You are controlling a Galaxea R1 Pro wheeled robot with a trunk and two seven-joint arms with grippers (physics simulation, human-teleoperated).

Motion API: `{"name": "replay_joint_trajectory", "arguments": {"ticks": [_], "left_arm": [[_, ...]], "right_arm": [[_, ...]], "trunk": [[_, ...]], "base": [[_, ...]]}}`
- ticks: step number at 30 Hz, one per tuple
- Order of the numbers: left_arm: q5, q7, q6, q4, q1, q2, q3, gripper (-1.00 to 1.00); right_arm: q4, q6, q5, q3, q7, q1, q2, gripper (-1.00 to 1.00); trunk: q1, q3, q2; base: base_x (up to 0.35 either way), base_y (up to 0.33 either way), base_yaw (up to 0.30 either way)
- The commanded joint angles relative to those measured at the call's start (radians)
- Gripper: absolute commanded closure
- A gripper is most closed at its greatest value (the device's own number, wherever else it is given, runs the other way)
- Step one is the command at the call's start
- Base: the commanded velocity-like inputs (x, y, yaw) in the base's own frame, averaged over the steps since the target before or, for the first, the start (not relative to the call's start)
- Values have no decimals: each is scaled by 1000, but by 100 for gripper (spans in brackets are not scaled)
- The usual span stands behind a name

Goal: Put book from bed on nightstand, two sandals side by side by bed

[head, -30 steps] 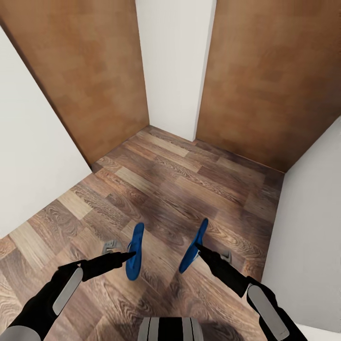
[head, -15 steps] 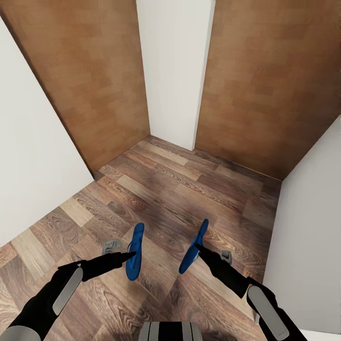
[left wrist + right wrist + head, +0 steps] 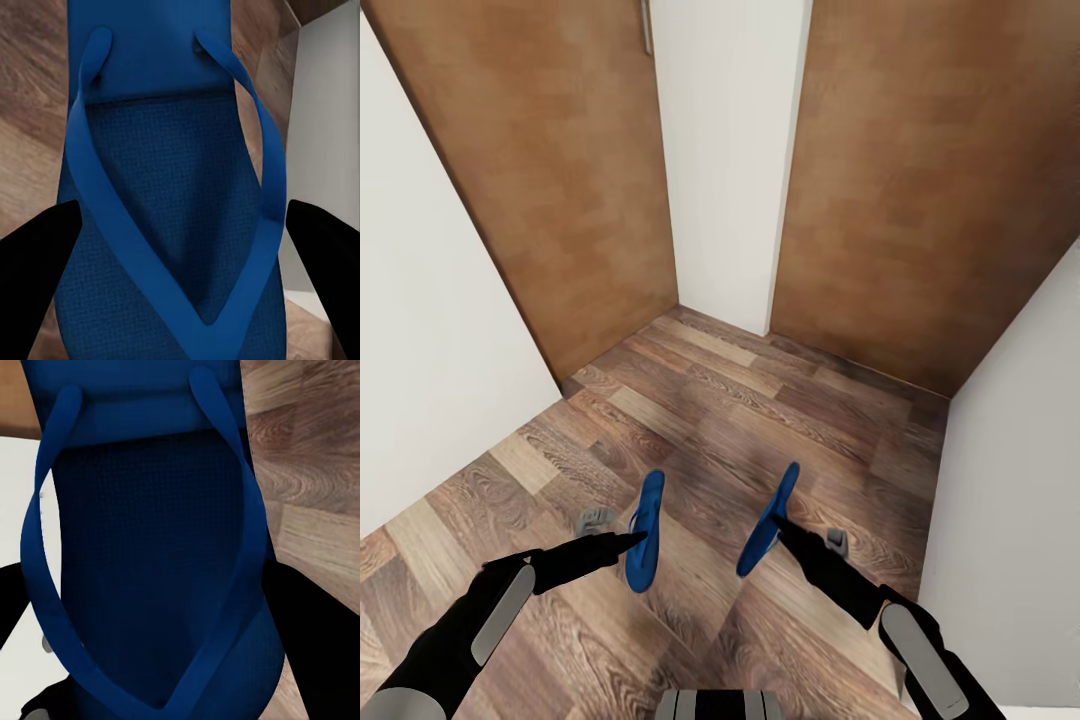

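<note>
Each hand carries one of the two bright blue sandals above the wood floor. In the head view my left gripper (image 3: 634, 541) is shut on the left sandal (image 3: 647, 520), which is held on edge. My right gripper (image 3: 780, 524) is shut on the right sandal (image 3: 772, 512), also on edge. The left wrist view looks onto the left sandal's (image 3: 172, 187) strapped side, with black fingers (image 3: 34, 277) at either side of it. In the right wrist view the other sandal (image 3: 150, 547) lies between dark fingers (image 3: 319, 649). The book, the bed and the nightstand are out of view.
I face a narrow corner. Two plain brown doors (image 3: 550, 180) (image 3: 930, 180) stand ahead with a white wall strip (image 3: 725, 150) between them. White walls (image 3: 430, 350) (image 3: 1010, 480) close in on both sides. Plank floor (image 3: 760, 400) lies ahead of my base (image 3: 720, 705).
The whole picture has shifted slightly, so the camera has moved; the doors and walls sit a little differently. Both grippers keep the same hold on the sandals.
</note>
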Motion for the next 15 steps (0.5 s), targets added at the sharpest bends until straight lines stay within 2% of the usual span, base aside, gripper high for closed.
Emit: {"name": "replay_joint_trajectory", "arguments": {"ticks": [1,15], "left_arm": [[8,2,7,0,0,1,-2,100],[9,3,7,0,0,1,-2,100]], "right_arm": [[0,4,-7,1,-1,0,0,100],[1,3,-7,2,-4,0,2,100]], "trunk": [[-1,3,0],[-7,57,3]], "base": [[0,0,0],[0,0,0]]}}
